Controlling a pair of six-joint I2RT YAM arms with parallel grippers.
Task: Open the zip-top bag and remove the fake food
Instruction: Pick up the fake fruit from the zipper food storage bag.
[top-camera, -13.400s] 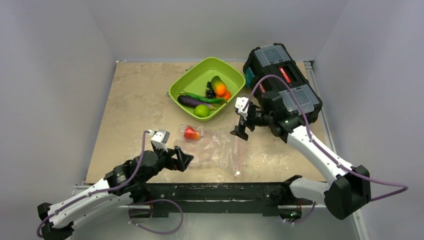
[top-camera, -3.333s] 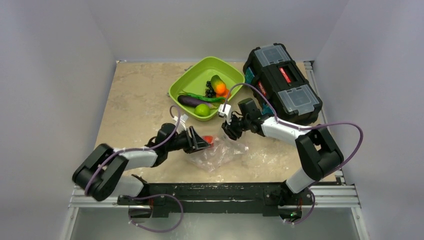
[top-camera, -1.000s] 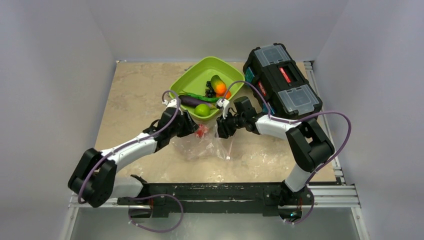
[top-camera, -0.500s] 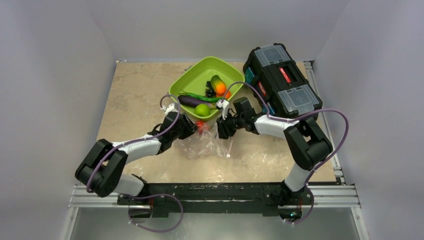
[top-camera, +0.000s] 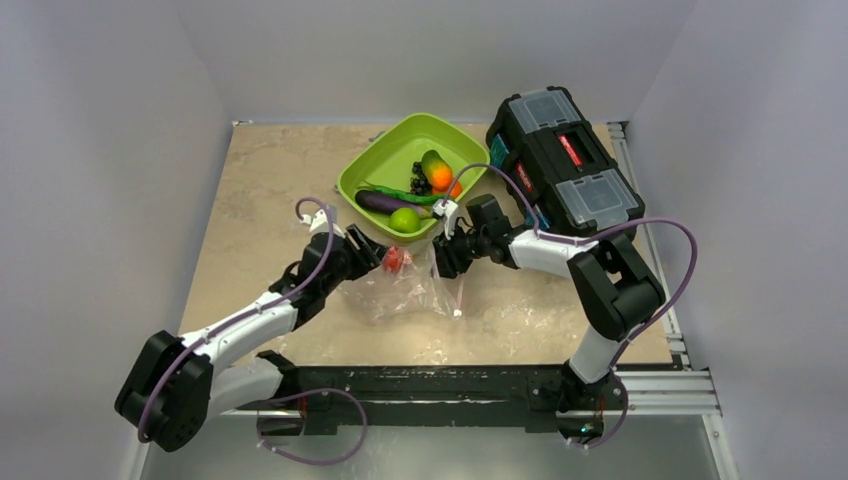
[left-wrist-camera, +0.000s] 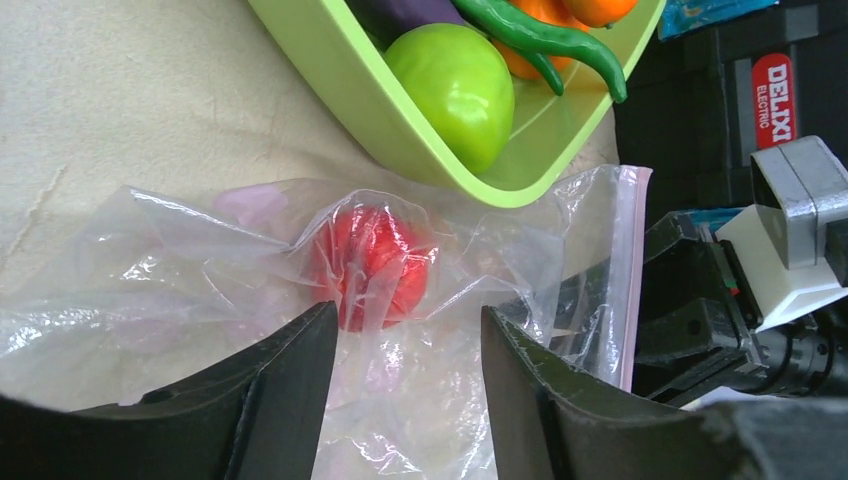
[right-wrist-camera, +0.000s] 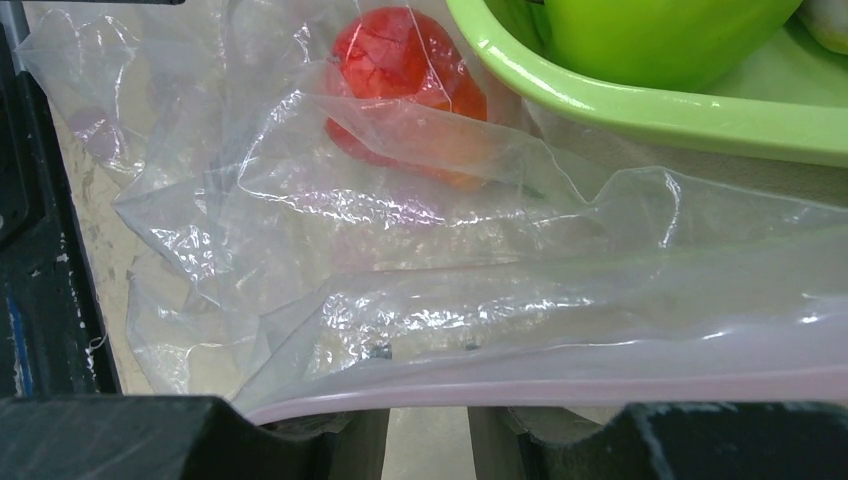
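The zip-top bag (top-camera: 405, 295) lies crumpled on the counter (top-camera: 270, 200) just near of the green tray (top-camera: 390, 155), between the two arms. The only fake food inside it is the red-orange fruit (left-wrist-camera: 372, 265), pressed against the film at the bag's far end, close under the tray's near rim. The eggplant (top-camera: 382, 202), lime (top-camera: 404, 221), grapes (top-camera: 420, 182), orange (top-camera: 440, 178) and green pod (top-camera: 410, 196) sit in the tray. The right hand (right-wrist-camera: 428, 420) appears pinched on the bag's mouth: its wrist view shows the pink zip strip (right-wrist-camera: 600, 380) running straight across its nearly closed jaws, and from above the strip hangs down from it. How wide the mouth gapes I cannot tell. The left hand (left-wrist-camera: 405, 320) is open and empty, jaws spread, with the fruit just ahead and centred between them but wrapped in plastic. The step in hand, as I judge it, is getting that one fruit out. To do it well the right hand should hold the mouth lifted and taut so the film does not bunch. The left should either enter through the opening or nip the fruit through the film and work it toward the pink strip. The fruit is glossy and round, so a squeeze off its middle could squirt it sideways, and closing on loose film alone would drag the whole bag. With the tray rim so close, a low approach looks safest.
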